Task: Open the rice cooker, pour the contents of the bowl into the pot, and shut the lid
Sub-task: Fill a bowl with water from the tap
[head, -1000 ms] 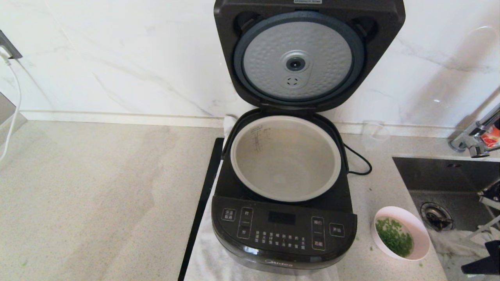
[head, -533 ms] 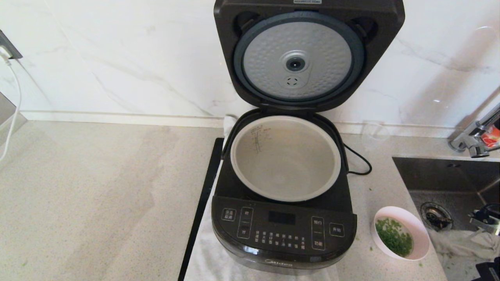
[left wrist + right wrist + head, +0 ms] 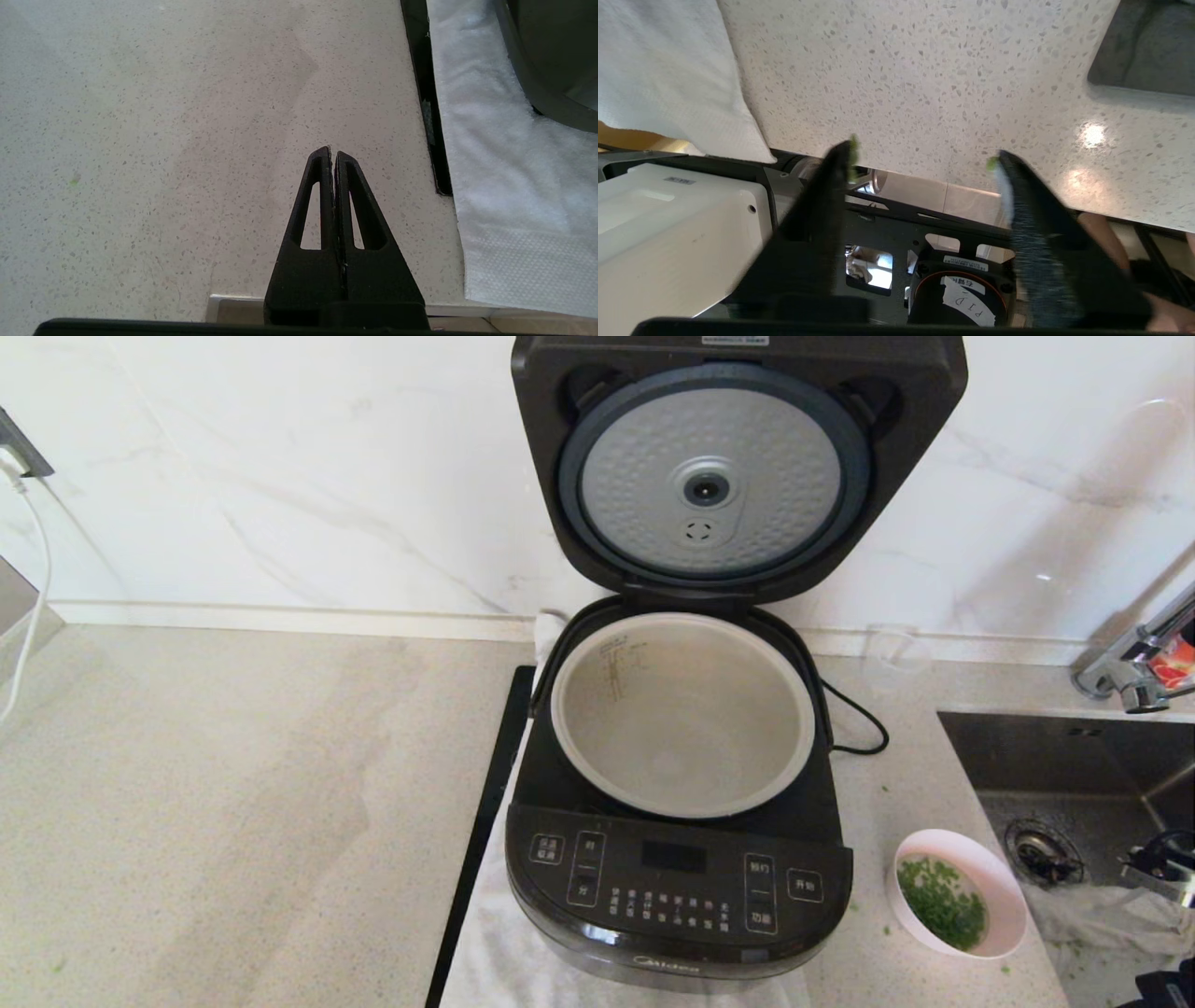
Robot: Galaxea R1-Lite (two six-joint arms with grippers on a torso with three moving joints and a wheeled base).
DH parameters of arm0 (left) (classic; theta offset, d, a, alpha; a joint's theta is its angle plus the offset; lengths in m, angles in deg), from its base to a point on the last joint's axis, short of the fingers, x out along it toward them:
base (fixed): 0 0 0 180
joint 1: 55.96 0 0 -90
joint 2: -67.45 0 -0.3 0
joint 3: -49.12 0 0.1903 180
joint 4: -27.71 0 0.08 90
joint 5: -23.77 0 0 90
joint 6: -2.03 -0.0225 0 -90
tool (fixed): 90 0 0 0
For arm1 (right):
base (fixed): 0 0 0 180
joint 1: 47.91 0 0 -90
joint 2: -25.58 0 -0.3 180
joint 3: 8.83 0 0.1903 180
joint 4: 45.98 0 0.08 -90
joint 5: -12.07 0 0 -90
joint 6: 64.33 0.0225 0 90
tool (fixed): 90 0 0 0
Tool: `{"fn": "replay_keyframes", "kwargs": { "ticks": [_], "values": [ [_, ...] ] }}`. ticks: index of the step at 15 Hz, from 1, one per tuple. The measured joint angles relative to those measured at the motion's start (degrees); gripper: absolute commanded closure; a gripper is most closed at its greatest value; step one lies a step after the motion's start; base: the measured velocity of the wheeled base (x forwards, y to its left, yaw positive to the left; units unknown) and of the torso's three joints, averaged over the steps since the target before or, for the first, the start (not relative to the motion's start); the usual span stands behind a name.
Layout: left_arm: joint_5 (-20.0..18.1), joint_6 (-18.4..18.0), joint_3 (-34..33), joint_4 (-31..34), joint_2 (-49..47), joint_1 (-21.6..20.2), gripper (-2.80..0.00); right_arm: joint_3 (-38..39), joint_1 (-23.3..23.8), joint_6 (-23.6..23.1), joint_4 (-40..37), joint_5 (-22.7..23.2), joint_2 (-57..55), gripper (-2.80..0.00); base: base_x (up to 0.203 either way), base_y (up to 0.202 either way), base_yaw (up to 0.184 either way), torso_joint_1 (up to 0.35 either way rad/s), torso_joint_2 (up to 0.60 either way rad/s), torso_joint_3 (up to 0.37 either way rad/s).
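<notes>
Jaws: right gripper (image 3: 920, 154) spread, withdrawn toward frame corner; left gripper (image 3: 332, 154) pressed together; bowl (image 3: 960, 905) unmoved.

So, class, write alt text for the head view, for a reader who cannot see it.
A black rice cooker stands on a speckled counter with its lid raised upright, showing an empty grey pot. To its right a small pink bowl holds chopped greens in water, beside a sink.

Lid (image 3: 738, 467) up, pot (image 3: 682, 714) bare (bowl (image 3: 959, 905) beside cooker (image 3: 679, 910)).
</notes>
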Motion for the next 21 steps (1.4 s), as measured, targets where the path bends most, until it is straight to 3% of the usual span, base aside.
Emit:
{"fn": "replay_keyframes", "kwargs": {
  "ticks": [3,9,17,21],
  "values": [
    [0.0,0.0,0.0,0.0,0.0,0.0,0.0,0.7,0.1,0.0,1.9,-0.5,-1.8,-2.8,0.0,0.0,0.0,0.0,0.0,0.0],
    [0.0,0.0,0.0,0.0,0.0,0.0,0.0,5.3,0.0,0.2,13.5,-5.5,-7.1,-2.8,0.0,0.0,0.0,0.0,0.0,0.0],
    [0.0,0.0,0.0,0.0,0.0,0.0,0.0,4.9,-0.3,4.5,22.3,-8.3,-13.7,-2.8,0.0,0.0,0.0,0.0,0.0,0.0],
    [0.0,0.0,0.0,0.0,0.0,0.0,0.0,3.6,-1.2,7.1,21.6,-7.7,-13.8,-2.8,0.0,0.0,0.0,0.0,0.0,0.0]
  ]
}}
